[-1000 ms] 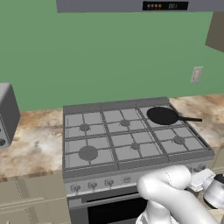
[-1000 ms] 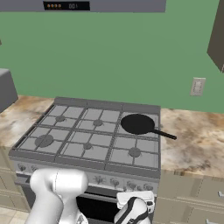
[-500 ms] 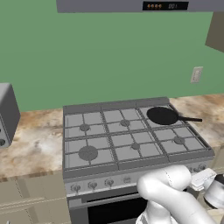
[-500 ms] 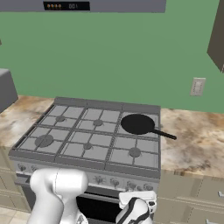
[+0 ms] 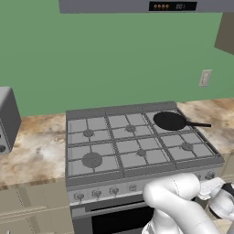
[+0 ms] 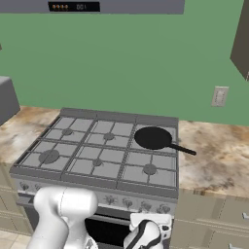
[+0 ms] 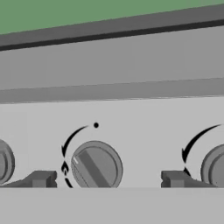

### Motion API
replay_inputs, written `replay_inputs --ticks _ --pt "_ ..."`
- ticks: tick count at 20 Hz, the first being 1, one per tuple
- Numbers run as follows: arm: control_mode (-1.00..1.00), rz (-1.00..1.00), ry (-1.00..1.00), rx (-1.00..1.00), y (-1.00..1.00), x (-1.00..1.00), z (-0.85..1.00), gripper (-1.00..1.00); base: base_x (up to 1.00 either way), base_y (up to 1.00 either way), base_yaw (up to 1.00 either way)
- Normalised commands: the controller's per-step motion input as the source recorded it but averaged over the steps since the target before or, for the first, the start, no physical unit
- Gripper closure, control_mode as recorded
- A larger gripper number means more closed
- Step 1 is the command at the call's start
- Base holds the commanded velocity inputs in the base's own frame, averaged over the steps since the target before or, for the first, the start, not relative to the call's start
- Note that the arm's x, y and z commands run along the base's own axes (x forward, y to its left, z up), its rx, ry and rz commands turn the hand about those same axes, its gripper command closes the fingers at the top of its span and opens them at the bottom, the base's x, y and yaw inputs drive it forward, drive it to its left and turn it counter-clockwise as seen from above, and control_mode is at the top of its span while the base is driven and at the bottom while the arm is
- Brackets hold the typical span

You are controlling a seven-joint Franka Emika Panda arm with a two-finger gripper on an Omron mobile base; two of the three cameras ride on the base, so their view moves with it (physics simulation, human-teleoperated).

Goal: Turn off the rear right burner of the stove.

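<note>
Gripper (image 7: 105, 178) fingertips are spread wide on either side of a round knob (image 7: 96, 165) on the stove (image 5: 137, 151) front, nothing held.

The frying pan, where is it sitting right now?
The frying pan sits on the stove, over its back right corner, with its handle pointing right toward the stone counter below the wall outlet.
</note>
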Motion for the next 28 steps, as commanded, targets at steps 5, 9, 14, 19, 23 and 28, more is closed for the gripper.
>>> replay_inputs --ticks 5,9,14,19,23,28 --pt "-1.00 -0.13 0.00 -0.05 0.00 0.03 0.00 -1.00 0.00 0.00 0.00" --pt "-1.00 -0.08 0.00 -0.05 0.07 0.04 0.00 -1.00 0.00 0.00 0.00" --pt "-1.00 -0.01 0.00 -0.06 0.18 0.00 0.00 -1.00 0.00 0.00 0.00" --pt "-1.00 0.00 0.00 -0.06 0.02 0.06 0.00 -1.00 0.00 0.00 0.00" --pt "-1.00 0.00 0.00 -0.04 0.00 0.09 0.00 -1.00 0.00 0.00 0.00" --pt "-1.00 0.00 0.00 -0.03 0.00 0.02 0.00 1.00 0.00 0.00 0.00"
